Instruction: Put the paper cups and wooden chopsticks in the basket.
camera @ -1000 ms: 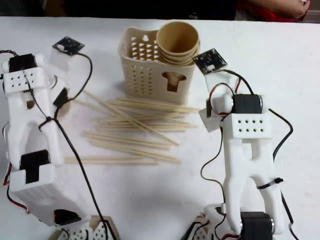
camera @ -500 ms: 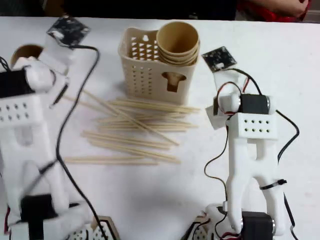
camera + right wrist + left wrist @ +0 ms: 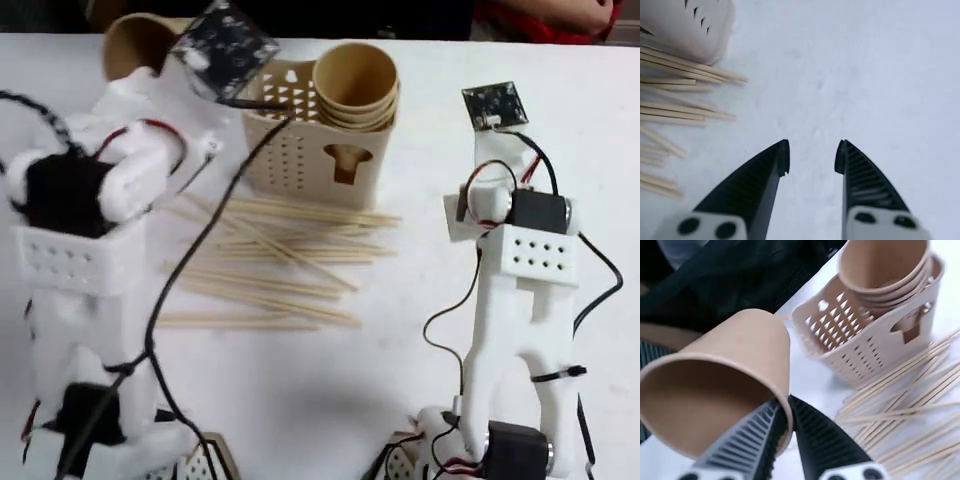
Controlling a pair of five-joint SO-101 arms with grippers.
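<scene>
Paper cup (image 3: 740,355): brown, tilted | left fingers (image 3: 820,440) pinch its wall | right fingers (image 3: 756,184) apart, empty

Shows a white table (image 3: 330,400) spread across most of the frame under soft, even light, faint shadows on its surface; beyond its far edge, along the top, a dark strip of room (image 3: 420,12).

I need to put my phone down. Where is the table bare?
Bare table lies between left arm and right arm, nearer than the chopsticks, and around the right gripper, right of the basket. Crowded: the chopsticks spread before the basket.
</scene>
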